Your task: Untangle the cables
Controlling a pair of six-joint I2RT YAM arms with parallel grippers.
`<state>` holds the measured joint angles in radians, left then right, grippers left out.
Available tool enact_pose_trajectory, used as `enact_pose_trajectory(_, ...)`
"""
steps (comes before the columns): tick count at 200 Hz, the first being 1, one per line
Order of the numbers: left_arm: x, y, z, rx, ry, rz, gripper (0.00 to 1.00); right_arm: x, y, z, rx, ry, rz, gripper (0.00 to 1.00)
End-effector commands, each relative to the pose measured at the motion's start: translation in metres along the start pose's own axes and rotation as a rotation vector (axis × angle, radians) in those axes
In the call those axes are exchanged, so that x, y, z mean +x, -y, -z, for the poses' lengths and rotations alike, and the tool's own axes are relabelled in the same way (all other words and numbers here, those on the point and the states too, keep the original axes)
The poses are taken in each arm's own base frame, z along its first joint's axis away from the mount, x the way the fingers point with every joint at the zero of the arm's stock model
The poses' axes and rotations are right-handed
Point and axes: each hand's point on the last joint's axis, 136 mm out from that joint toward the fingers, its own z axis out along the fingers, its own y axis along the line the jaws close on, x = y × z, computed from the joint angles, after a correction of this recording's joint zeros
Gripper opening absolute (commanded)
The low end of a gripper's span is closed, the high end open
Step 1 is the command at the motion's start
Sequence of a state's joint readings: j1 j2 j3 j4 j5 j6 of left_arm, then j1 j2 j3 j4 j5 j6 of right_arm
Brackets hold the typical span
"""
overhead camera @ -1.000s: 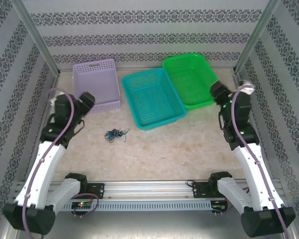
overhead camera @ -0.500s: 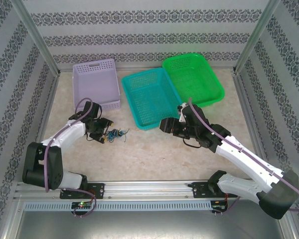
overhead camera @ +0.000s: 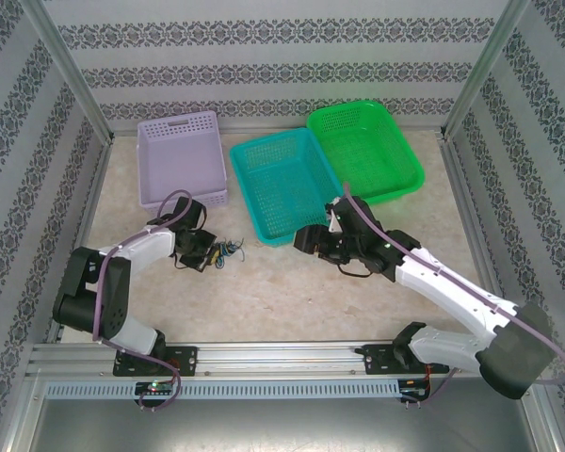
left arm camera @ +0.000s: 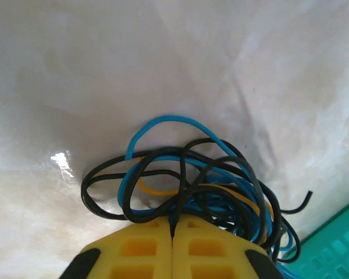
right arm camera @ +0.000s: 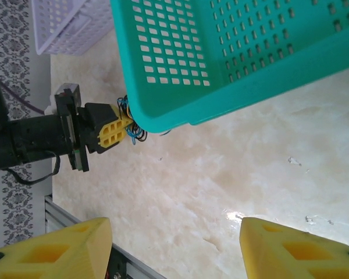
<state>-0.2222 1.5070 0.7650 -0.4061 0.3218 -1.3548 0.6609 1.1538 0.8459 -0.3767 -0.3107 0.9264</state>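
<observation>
Left gripper (left arm camera: 173,225): yellow fingers (left arm camera: 141,249) are seen pressed together with no gap at the seam. A black strand of the cables (left arm camera: 192,180) is seen running straight into that seam, so the jaws are recorded as closed on the bundle at its near edge.

Cables: a loose knot of blue, black and yellow strands is seen fanned out ahead of the fingertips, lying on the pale table (left arm camera: 104,70). One black free end is noted sticking out to the right, toward a teal basket (left arm camera: 337,247) corner.

Top view: left gripper (overhead camera: 210,252) is placed low at the table (overhead camera: 292,292), with the cables (overhead camera: 229,250) at its tip, just off the teal basket's (overhead camera: 287,184) near-left corner and in front of the lavender basket (overhead camera: 181,155). The green basket (overhead camera: 367,151) is set touching the teal one's far-right side.

Right gripper (right arm camera: 174,244): the two yellow fingers are held wide apart, with bare table (right arm camera: 250,168) between them and nothing held. In the top view the right gripper (overhead camera: 306,240) is seen by the teal basket's near edge, well apart from the cables.

Right wrist view: the left gripper (right arm camera: 119,131) and cables (right arm camera: 131,123) are seen beside the teal basket (right arm camera: 221,52) rim; the lavender basket (right arm camera: 70,23) is beyond.
</observation>
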Motion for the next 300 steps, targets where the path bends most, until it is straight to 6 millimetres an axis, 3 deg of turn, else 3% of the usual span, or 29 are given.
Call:
enact_pose_trajectory(1,0.006,0.003,0.013,0.042,0.046,-0.055,0.0,0.01,-0.01,-0.011,-0.044,-0.059,-0.071,0.59)
enact_pose_trajectory(23,0.025,0.02,0.037,0.127,0.063,-0.131,0.0,0.013,-0.019,-0.023,-0.074,-0.098,-0.2,0.56)
enact_pose_trajectory(52,0.058,0.025,0.059,0.171,0.017,-0.194,0.0,0.014,-0.045,-0.036,-0.136,-0.126,-0.275,0.56)
enact_pose_trajectory(88,0.09,0.02,0.074,0.152,-0.067,-0.226,0.0,0.024,-0.069,-0.052,-0.152,-0.133,-0.105,0.63)
enact_pose_trajectory(105,0.099,0.023,0.085,0.147,-0.09,-0.248,0.0,0.04,-0.067,-0.055,-0.069,-0.163,0.097,0.63)
enact_pose_trajectory(134,0.112,0.03,0.1,0.128,-0.141,-0.311,0.0,0.06,-0.043,-0.055,0.072,-0.183,0.397,0.64)
enact_pose_trajectory(162,0.124,0.031,0.114,0.105,-0.199,-0.366,0.0,0.06,-0.028,-0.055,0.102,-0.161,0.469,0.64)
enact_pose_trajectory(208,0.14,0.022,0.131,0.082,-0.268,-0.421,0.0,0.048,-0.053,-0.057,0.052,-0.11,0.505,0.63)
enact_pose_trajectory(240,0.147,0.024,0.138,0.108,-0.287,-0.434,0.0,0.046,-0.057,-0.059,0.047,-0.1,0.498,0.62)
enact_pose_trajectory(260,0.153,0.027,0.143,0.127,-0.299,-0.445,0.0,0.046,-0.059,-0.063,0.038,-0.107,0.497,0.59)
enact_pose_trajectory(280,0.158,0.031,0.145,0.149,-0.318,-0.457,0.0,0.049,-0.064,-0.068,0.014,-0.128,0.488,0.5)
enact_pose_trajectory(300,0.161,0.034,0.15,0.166,-0.326,-0.474,0.0,0.052,-0.067,-0.067,-0.014,-0.149,0.455,0.26)
